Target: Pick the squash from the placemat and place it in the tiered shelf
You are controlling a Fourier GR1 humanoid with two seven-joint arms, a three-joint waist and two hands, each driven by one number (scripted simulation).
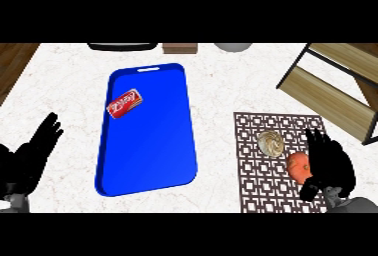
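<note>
Both hands are open; right hand [328,162] touches squash [297,166] on placemat [255,165].

Right hand [327,162] up from the lower edge at about five o'clock, black fingers extended toward twelve, thumb angled off toward seven, grey wrist just showing at the frame's bottom right corner. Left hand [29,155] at roughly eight o'clock near the left edge, open and at rest, fingers straight and pointing up toward one o'clock, palm dark against the surface below. Both forearms mostly cut off by the lower edge.
</note>
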